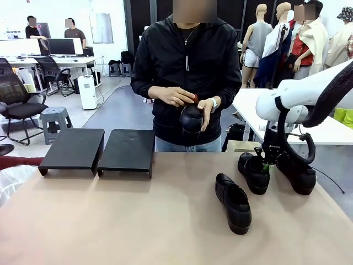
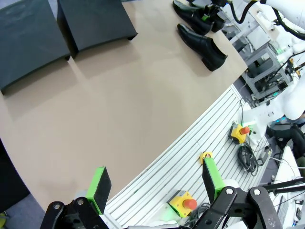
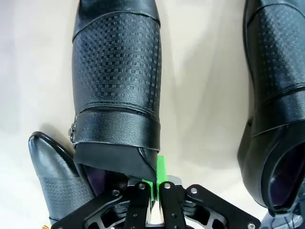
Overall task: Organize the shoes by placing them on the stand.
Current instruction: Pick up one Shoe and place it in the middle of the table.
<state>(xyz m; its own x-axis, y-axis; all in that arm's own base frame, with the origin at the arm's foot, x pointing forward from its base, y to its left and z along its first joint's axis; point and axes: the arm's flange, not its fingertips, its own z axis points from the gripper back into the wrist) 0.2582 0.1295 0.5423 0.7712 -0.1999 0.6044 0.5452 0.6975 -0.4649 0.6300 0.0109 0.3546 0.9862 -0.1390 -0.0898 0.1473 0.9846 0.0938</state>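
At the right end of the tan flat-topped desk (image 1: 138,221), the right pincer (image 1: 268,164) points down at the heel opening of a glossy black leather dress shoe (image 1: 253,173). Its green pads (image 3: 161,171) are nipped together on the thin collar. I judge this a sensible hold, since the rim is the one part slim enough to pinch and should let the shoe hang for carrying. A second shoe (image 1: 298,174) lies just beside it on the right, and a third shoe (image 1: 233,203) lies nearer the robot, apart from both. The fourth shoe (image 1: 192,118) is off the desk, held in the person's hands (image 1: 174,96) at the far side. The low matte black flat-topped stand (image 1: 74,148) sits at the far left of the desk, its two sections side by side and bare on top, so no pair is yet placed. The left pincer (image 2: 156,185) hangs above the desk's near edge with its fingers wide apart and nothing between them. It is likely kept clear until a shoe comes its way. Close up, the gripped shoe shows a vamp embossed in a fine grid, a smooth band across the instep with a small metal fitting at its side, and a dark lining.
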